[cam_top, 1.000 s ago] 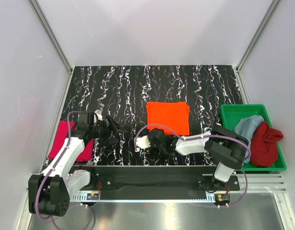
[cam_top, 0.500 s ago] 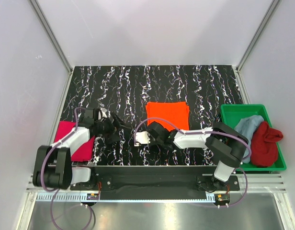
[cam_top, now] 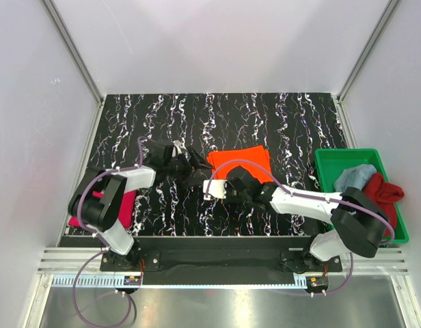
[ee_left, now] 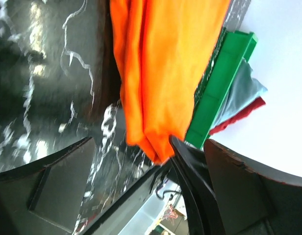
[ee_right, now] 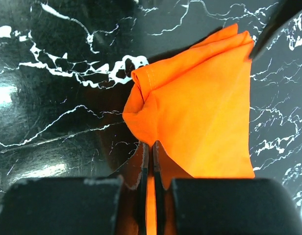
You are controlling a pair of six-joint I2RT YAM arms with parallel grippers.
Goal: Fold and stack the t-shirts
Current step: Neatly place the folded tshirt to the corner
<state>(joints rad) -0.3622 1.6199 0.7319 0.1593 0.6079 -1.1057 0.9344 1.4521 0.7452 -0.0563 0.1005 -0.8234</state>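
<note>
One orange t-shirt [ee_right: 200, 107] corner vanishes between right fingers [ee_right: 143, 196].

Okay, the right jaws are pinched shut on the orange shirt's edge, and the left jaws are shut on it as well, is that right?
Not quite. The left jaws are wide open, with the orange shirt ahead of them and nothing gripped, as the left wrist view shows. The right jaws are indeed pinched shut on that shirt's edge.
</note>
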